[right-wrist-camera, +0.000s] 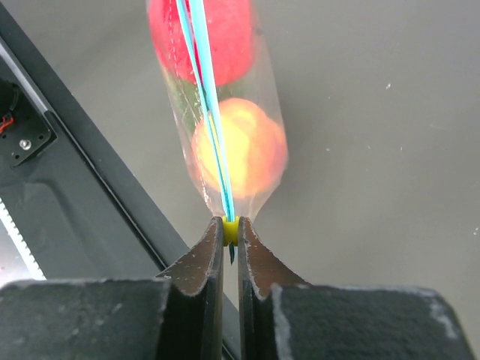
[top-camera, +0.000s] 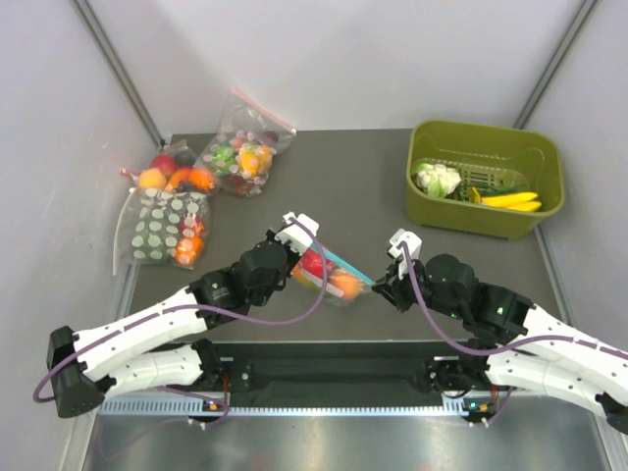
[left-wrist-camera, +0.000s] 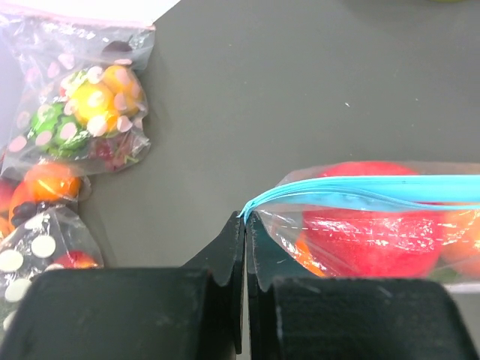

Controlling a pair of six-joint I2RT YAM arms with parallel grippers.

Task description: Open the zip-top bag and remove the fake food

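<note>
The zip-top bag (top-camera: 332, 275) is a small clear bag with a light-blue zip strip, held up between my two grippers near the table's front. Inside it show a red round fruit (left-wrist-camera: 367, 225) and a peach-orange round one (right-wrist-camera: 240, 146). My left gripper (left-wrist-camera: 245, 219) is shut on the bag's left corner at the end of the zip strip (left-wrist-camera: 375, 191). My right gripper (right-wrist-camera: 231, 232) is shut on the yellow zip slider (right-wrist-camera: 231, 230) at the bag's other end. The strip (right-wrist-camera: 206, 90) runs straight away from the slider. In the top view the left gripper (top-camera: 297, 257) and right gripper (top-camera: 381, 286) flank the bag.
A clear bag with a pink-red zip (top-camera: 245, 147) and a white-dotted bag (top-camera: 167, 226) lie at the far left with a third, clear bag of fruits (top-camera: 167, 175). A green bin (top-camera: 535, 221) at the far right holds a white cauliflower (top-camera: 437, 179) and yellow pieces (top-camera: 510, 200).
</note>
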